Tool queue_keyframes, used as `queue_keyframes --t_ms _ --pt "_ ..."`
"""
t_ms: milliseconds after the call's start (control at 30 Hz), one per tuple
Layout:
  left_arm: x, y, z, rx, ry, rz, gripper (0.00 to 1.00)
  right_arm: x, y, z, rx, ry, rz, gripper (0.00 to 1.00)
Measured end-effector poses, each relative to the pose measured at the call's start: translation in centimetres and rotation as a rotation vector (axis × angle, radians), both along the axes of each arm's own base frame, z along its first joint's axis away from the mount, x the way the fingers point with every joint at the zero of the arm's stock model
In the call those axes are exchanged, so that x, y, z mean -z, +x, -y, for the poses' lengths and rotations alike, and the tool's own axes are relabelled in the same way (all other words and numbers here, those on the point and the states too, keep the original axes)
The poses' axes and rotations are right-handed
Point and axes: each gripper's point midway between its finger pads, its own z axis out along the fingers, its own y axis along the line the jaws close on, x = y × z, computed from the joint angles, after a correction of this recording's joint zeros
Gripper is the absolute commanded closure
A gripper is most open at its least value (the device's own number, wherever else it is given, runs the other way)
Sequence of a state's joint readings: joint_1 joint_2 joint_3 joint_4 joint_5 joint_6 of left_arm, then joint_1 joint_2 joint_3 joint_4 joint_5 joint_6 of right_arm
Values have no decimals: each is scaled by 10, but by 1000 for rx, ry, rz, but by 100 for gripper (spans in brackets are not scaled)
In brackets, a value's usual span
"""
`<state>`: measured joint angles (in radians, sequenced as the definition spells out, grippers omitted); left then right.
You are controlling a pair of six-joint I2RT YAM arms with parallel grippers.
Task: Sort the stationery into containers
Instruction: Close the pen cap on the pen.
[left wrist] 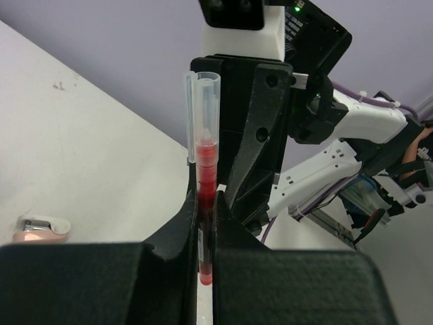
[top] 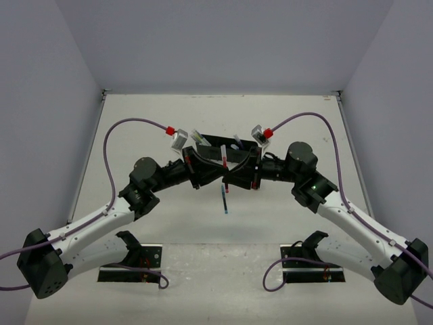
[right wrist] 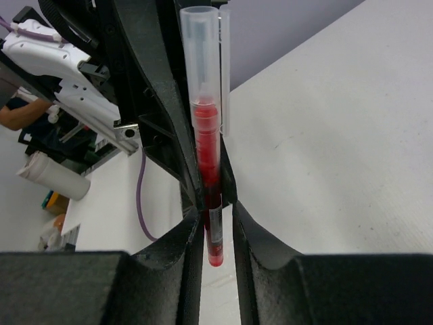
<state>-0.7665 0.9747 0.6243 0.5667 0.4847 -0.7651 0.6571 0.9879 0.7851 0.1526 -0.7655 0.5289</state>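
Blue pen (top: 224,200): lies loose on the table just on the near side of the tray, not yet sorted.
Left gripper (left wrist: 205,206): over the tray's near edge, pinched tight on the lower barrel of the red pen.
Right gripper (right wrist: 216,213): faces the left one above the tray. Its jaws are slightly parted around the same pen, with a gap on one side, so it seems to carry little or none of it.
Red pen (left wrist: 206,166): in the air above the tray between the two claws, clear cap on.
Tray (top: 216,140): black, far side of the grippers, and partly hidden by both grippers.
Pens in tray: a yellow-green one (top: 197,136) at its left end and a blue one (top: 238,141) towards its right.
Eraser (left wrist: 40,227): on the table; its place relative to the tray cannot be told.
Progress: judged partway. Some pens are in; the red pen, the near blue pen and the eraser are left.
Count: several pens seen, one eraser, one tray. More may be hidden.
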Motion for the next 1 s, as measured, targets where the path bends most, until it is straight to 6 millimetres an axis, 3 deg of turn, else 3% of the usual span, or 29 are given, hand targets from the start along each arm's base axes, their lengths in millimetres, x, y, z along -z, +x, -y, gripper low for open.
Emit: queue_keyframes --t_ms 67,167,267,300,467,533,733,1000 --pt "0 0 0 0 1 4 100 3 -1 -4 -27 -1 -11 80" --pt "-1 0 0 -3 1 13 100 2 -4 -8 -62 2 -19 98" --pt "-4 0 -1 -8 -9 19 99 -2 -6 -10 -83 13 -2 100" --pt "-6 0 -2 -9 -11 22 73 -3 -6 -10 -87 15 1 100" --pt "-13 5 -2 -32 12 32 41 -5 -6 -10 -89 18 13 100" --pt "-18 11 -3 -63 33 36 35 -4 -4 -10 -78 14 19 100" --pt "-24 31 -12 -192 110 13 33 2 4 -9 -37 -8 38 100" --pt "-25 49 -30 -332 210 -11 43 13 11 -8 4 -56 42 100"
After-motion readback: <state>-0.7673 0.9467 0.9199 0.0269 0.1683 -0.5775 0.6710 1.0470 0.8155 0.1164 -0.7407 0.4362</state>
